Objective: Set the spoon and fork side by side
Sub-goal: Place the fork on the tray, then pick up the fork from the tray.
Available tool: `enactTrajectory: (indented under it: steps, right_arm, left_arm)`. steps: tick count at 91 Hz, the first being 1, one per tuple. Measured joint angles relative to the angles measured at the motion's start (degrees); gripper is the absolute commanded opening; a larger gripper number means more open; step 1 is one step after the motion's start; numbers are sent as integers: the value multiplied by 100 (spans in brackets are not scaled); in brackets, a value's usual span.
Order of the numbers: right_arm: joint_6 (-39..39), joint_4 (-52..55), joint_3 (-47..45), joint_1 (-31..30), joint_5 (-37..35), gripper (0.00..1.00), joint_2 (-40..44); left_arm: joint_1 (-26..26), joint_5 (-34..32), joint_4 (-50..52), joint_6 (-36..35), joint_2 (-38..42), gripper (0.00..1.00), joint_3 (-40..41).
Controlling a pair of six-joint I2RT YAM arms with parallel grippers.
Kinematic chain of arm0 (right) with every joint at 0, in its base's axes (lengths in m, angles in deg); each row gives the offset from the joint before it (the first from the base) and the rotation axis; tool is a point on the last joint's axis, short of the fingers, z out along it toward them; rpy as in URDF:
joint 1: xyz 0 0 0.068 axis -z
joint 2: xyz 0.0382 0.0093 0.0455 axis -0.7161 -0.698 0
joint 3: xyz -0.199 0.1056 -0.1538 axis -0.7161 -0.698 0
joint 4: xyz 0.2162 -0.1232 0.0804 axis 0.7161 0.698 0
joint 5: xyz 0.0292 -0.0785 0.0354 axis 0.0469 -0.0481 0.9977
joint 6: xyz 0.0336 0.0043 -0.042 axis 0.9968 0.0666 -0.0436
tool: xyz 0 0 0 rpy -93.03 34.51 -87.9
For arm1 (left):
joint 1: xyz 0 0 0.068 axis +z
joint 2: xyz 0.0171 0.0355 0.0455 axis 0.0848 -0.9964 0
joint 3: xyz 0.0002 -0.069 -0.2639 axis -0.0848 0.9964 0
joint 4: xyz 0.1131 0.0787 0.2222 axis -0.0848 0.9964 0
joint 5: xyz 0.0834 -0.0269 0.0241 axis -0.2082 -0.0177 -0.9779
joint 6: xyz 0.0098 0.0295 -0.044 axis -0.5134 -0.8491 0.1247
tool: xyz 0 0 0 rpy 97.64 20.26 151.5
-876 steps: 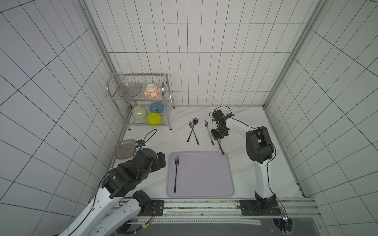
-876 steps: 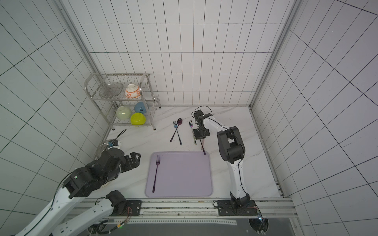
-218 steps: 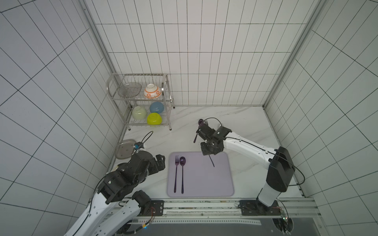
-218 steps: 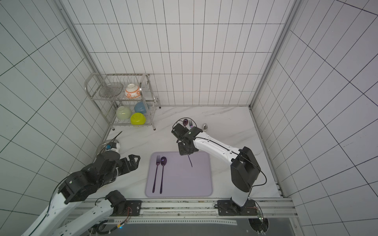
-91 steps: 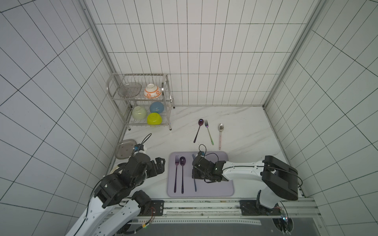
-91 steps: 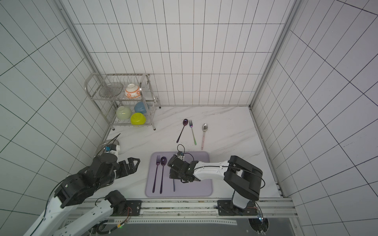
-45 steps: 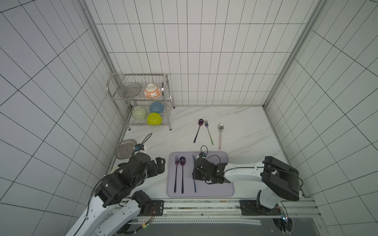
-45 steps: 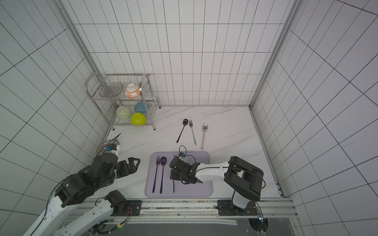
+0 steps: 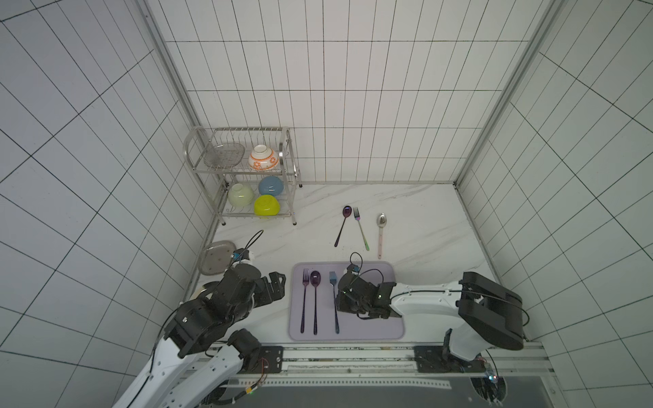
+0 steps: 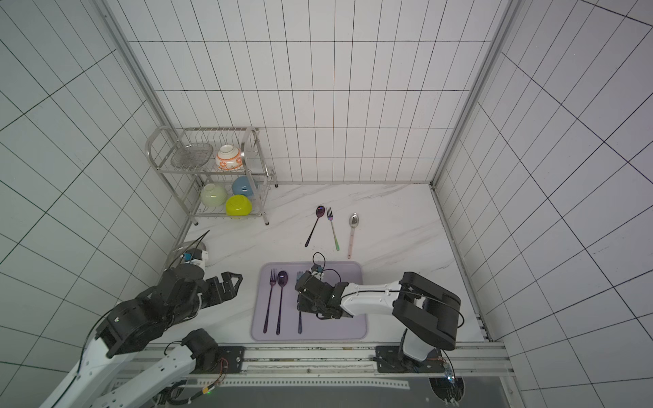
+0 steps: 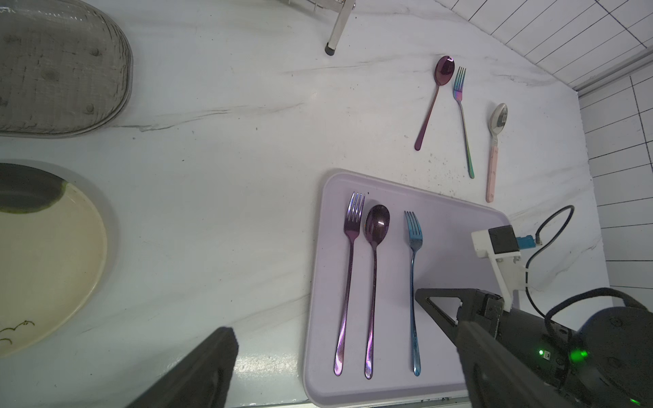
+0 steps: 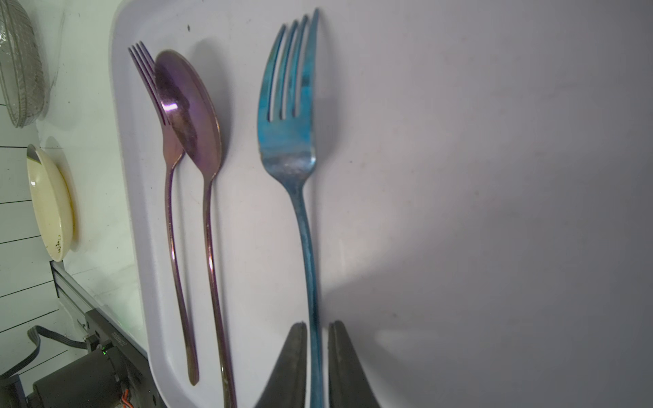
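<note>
A lilac tray (image 9: 371,328) (image 10: 332,328) holds a purple fork (image 9: 305,282) (image 11: 353,215) and a purple spoon (image 9: 315,281) (image 11: 376,222) lying close and parallel. A blue fork (image 9: 333,282) (image 12: 288,116) lies flat to their right, parallel. My right gripper (image 9: 337,303) (image 10: 299,300) (image 12: 314,328) is low over the tray, straddling the blue fork's handle. Its jaws are narrowly parted, with a thin gap beside the handle. My left gripper (image 9: 275,288) (image 10: 229,282) (image 11: 344,328) hovers wide open and empty, left of the tray.
On the counter behind the tray lie a dark spoon (image 9: 346,212), a rainbow fork (image 9: 357,215) and a pink-handled spoon (image 9: 381,220). A dish rack (image 9: 243,169) with bowls stands at back left. A grey plate (image 9: 215,256) and a cream plate (image 11: 42,254) lie by the left wall.
My right gripper's jaws have parted slightly around the blue fork's handle, and the fork rests on the tray. My right arm has moved across to the tray; my left arm has stayed nearly still.
</note>
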Motion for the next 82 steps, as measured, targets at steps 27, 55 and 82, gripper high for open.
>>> enactTrajectory:
  steps: [27, 55, 82]
  right_arm:
    - [-313, 1189, 629, -55, -219, 31, 70]
    - [-874, 2817, 2448, -330, -671, 33, -566]
    - [-907, 3532, 2557, -260, -833, 34, -1080]
  left_arm:
    - [0, 0, 0, 0, 0, 98, 0]
    - [0, -2, 0, 2, 2, 98, 0]
    - [0, -2, 0, 46, 26, 98, 0]
